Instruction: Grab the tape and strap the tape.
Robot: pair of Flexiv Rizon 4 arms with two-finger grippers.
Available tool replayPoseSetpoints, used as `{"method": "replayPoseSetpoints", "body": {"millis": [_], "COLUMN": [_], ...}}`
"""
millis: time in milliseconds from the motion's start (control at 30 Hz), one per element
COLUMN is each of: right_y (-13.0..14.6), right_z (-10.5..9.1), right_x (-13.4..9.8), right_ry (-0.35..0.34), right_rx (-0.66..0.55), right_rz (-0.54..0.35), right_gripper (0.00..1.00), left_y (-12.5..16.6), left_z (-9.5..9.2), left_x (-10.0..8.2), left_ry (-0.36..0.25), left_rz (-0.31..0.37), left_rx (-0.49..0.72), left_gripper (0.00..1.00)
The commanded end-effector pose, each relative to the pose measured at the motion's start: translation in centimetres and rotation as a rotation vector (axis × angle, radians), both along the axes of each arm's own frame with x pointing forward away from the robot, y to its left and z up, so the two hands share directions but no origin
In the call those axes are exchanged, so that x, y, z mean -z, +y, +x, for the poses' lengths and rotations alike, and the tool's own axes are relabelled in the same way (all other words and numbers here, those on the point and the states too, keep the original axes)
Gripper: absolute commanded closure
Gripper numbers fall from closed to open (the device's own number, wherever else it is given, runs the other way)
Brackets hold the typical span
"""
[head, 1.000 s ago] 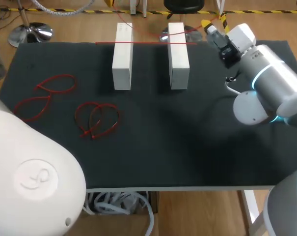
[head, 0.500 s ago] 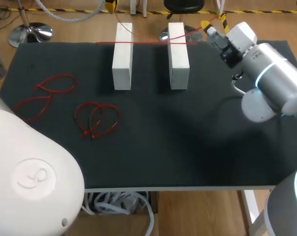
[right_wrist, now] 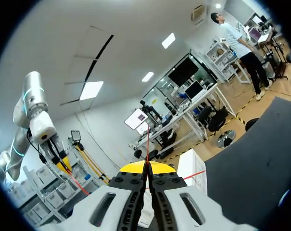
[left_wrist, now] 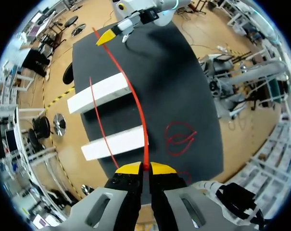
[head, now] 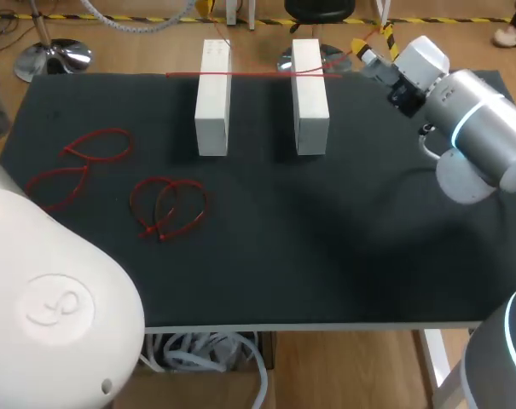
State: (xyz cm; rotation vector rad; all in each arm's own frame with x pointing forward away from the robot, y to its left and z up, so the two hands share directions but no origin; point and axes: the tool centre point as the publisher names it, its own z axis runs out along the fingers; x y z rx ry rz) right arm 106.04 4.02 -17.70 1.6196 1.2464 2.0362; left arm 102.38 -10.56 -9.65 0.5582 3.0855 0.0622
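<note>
A long red strap [left_wrist: 135,103] hangs in the air between my two grippers. My left gripper [left_wrist: 145,167] is shut on one end, high over the table and at the top edge of the head view. My right gripper [head: 364,53] [right_wrist: 146,166] is shut on the other end at the table's far right edge; the left wrist view shows that right gripper [left_wrist: 111,36] too. Two white blocks [head: 213,98] [head: 310,98] stand side by side at the far middle of the black table [head: 326,239]. A second red strap [head: 253,74] [left_wrist: 98,120] lies straight across both blocks.
Several looped red straps [head: 95,145] [head: 168,207] lie on the table's left half. My left arm's white housing [head: 61,307] fills the near left corner. My right arm's elbow [head: 479,136] hangs over the right side.
My right arm's elbow has swung to the right and farther back. Its gripper has stayed almost in place with the strap. Blocks and loose straps have not moved.
</note>
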Motion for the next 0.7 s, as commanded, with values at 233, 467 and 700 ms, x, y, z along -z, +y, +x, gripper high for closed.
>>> {"method": "replayPoseSetpoints", "body": {"millis": [233, 467, 700], "right_y": [-0.1, 0.4, 1.0], "right_z": [-0.2, -0.2, -0.3], "right_x": [-0.8, -1.6, -1.9], "right_ry": [0.021, -0.034, -0.076], "right_rx": [0.038, 0.097, 0.151], "right_rz": [-0.245, -0.471, -0.625], "right_gripper": [1.0, 1.0, 1.0], "left_y": [-1.1, -0.8, -1.1], "left_z": [-0.3, -0.2, -0.1], "left_x": [-0.5, -0.4, -0.2], "left_ry": [-0.019, -0.021, -0.022], "left_rz": [0.038, 0.046, 0.04], "left_rx": [0.064, 0.062, 0.071], "left_gripper": [1.0, 1.0, 1.0]}}
